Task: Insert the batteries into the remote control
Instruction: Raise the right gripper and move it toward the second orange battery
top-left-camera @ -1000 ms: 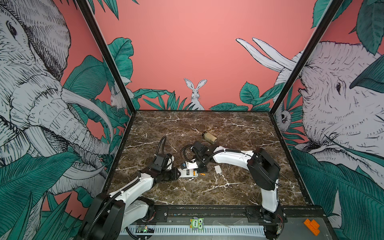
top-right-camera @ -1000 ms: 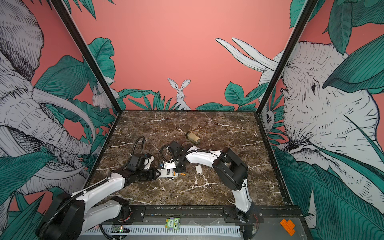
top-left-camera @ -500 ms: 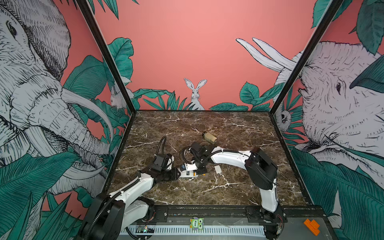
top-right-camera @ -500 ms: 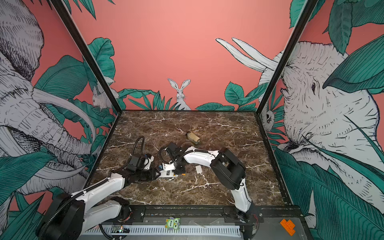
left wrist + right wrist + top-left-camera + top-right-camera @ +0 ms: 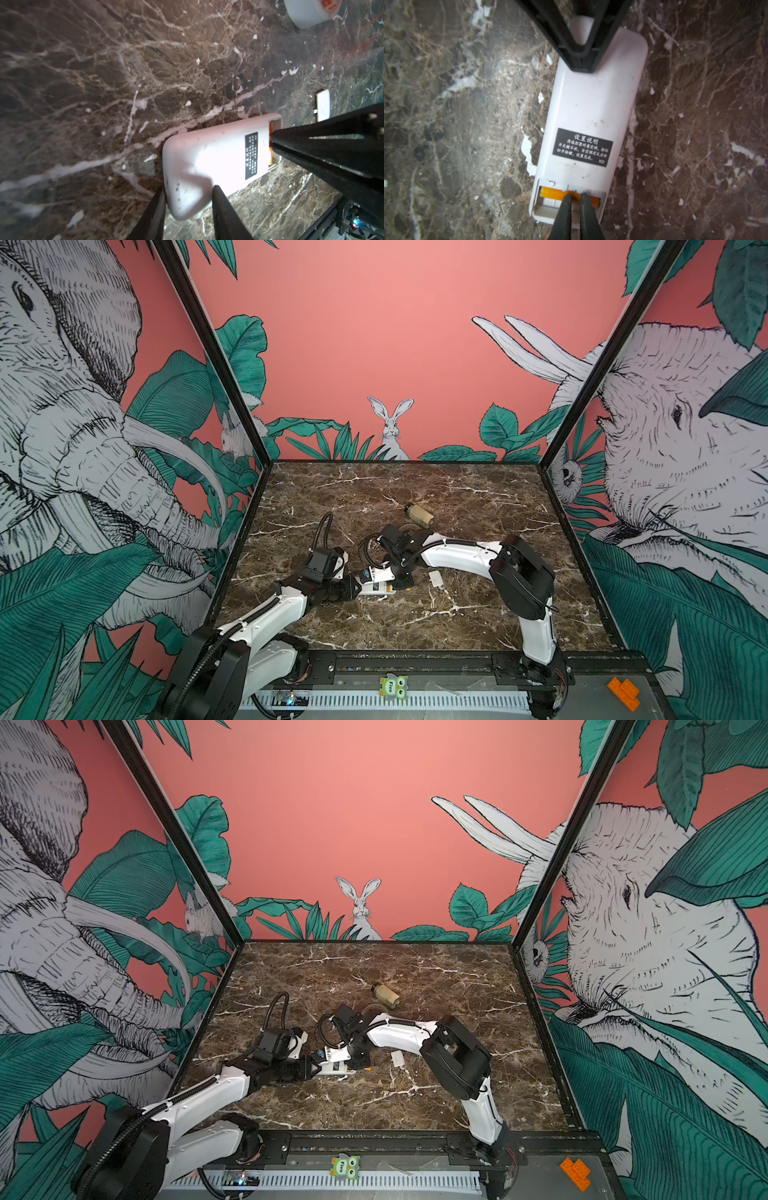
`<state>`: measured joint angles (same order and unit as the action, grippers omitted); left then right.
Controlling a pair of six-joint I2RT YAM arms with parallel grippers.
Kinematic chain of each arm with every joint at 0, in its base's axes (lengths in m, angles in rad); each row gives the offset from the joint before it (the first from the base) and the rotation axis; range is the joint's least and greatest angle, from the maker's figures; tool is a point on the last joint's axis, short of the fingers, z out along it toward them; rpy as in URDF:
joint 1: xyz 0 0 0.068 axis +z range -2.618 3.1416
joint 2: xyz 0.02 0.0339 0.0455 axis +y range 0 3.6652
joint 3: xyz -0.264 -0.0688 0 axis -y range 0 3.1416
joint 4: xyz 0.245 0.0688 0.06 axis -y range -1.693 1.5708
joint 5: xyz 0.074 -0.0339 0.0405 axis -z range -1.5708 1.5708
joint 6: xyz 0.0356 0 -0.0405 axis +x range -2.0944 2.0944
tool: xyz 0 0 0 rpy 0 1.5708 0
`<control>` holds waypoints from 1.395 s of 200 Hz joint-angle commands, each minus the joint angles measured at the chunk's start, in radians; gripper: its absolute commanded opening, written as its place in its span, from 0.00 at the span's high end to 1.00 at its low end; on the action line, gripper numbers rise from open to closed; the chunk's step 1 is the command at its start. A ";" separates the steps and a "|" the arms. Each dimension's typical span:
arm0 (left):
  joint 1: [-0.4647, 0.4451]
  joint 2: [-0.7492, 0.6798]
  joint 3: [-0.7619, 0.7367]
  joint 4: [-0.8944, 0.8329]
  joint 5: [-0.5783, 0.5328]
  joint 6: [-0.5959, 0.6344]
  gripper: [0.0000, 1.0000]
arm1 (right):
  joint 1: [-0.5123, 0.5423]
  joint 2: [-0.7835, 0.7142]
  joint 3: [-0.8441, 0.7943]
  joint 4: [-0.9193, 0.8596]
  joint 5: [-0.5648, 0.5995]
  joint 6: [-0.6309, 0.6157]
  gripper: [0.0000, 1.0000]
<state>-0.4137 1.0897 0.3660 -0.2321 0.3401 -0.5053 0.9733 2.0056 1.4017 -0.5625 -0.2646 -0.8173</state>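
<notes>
My left claw (image 5: 190,187) clamps the remote control (image 5: 591,108) by its left end; my right claw (image 5: 575,199), clenched, rests on the orange battery (image 5: 550,192) lying crosswise in the right-end bay (image 5: 546,209)

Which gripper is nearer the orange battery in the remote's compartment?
Right. The right gripper has its tips at the orange battery in the open compartment; the left gripper clamps the remote control at its opposite end.

Remote control (image 5: 591,104): flat oblong white plastic handset, face down, dark label up, battery bay open at one end. Lies front-left of the beige bottle (image 5: 419,515), apart from it.
Battery (image 5: 552,192): thin orange cylinder, lying crosswise in that bay.
Second battery (image 5: 409,590): orange bit just beside the remote's open end, mostly hidden.
</notes>
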 commanded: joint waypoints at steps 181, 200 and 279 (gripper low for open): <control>-0.004 -0.040 0.014 -0.064 -0.027 -0.009 0.57 | -0.050 -0.299 -0.214 0.200 0.038 0.349 0.59; -0.004 -0.063 0.019 -0.080 -0.030 -0.009 0.56 | -0.051 -0.322 -0.247 0.178 0.039 0.428 0.58; -0.003 -0.087 0.014 -0.096 -0.045 -0.015 0.54 | 0.019 -0.313 -0.342 0.150 0.211 0.641 0.57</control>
<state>-0.4137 1.0233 0.3679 -0.2958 0.3080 -0.5091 0.9787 1.6730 1.0565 -0.4091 -0.1226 -0.2520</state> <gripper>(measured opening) 0.460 0.429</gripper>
